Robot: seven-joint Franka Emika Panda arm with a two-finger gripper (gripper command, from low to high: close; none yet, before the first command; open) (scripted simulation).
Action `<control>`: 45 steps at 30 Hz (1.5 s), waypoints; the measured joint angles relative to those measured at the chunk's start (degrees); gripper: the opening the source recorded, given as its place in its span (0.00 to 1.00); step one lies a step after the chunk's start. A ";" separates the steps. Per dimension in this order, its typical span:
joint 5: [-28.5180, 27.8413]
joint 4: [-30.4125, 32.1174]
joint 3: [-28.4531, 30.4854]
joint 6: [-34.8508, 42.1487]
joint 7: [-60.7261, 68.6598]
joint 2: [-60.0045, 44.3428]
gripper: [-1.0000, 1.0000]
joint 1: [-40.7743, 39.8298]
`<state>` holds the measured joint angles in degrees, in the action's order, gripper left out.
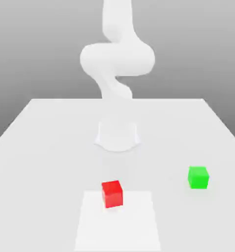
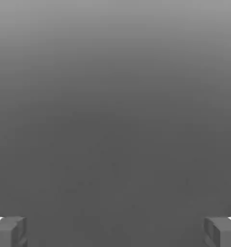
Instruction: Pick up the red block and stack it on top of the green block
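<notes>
You see: red block (image 1: 112,193) lower centre of exterior view | green block (image 1: 198,177) right of it, well apart | gripper (image 2: 115,231) spread wide, holding nothing.

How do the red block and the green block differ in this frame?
The red block is red; the green block is green. The red block rests on the lighter square patch near the table's front edge; the green block sits on the plain table, farther toward the exterior view's right. Both are small cubes, apart and unstacked.

Even, diffuse brightness is seen throughout; the white arm (image 1: 117,59) is washed out, its edges softened. No cast shadows are seen.
</notes>
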<state>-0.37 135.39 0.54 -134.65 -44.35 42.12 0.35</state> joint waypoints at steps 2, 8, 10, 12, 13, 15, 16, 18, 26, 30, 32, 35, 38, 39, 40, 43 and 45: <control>-0.32 3.42 0.54 -2.77 1.46 -3.66 0.50 0.31; -1.20 13.44 2.38 -10.86 5.84 -14.43 0.50 1.27; -1.40 16.86 2.97 -13.62 7.41 -18.12 0.50 1.51; -1.60 20.40 3.67 -16.47 9.10 -22.00 0.50 1.83; -1.63 22.23 3.97 -17.98 10.02 -24.05 0.50 1.94; -1.64 26.04 4.58 -21.19 12.00 -28.48 0.50 2.19; -1.58 27.98 4.88 -23.02 13.09 -31.01 0.50 2.32; -0.61 30.10 5.10 -28.16 15.26 -37.88 0.50 2.57; 4.33 29.17 1.28 -40.69 19.39 -52.90 0.00 -0.01; 4.18 29.17 1.26 -40.63 19.24 -52.89 0.00 -0.06; 4.02 29.20 1.19 -40.53 19.13 -52.76 0.00 -0.17; 2.05 29.93 2.21 -36.21 17.71 -47.70 0.00 0.34; 0.30 30.79 2.50 -30.99 16.47 -41.61 0.00 0.02; -0.03 31.08 2.51 -29.21 16.26 -39.55 0.00 -0.03; 0.00 31.20 1.78 -27.83 15.24 -38.03 0.00 0.74; 1.69 30.84 -2.92 -25.24 9.17 -35.71 0.00 4.88; 3.21 30.44 -6.67 -23.88 4.44 -34.67 0.00 8.40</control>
<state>2.84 165.83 -6.13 -158.53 -39.91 7.45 8.75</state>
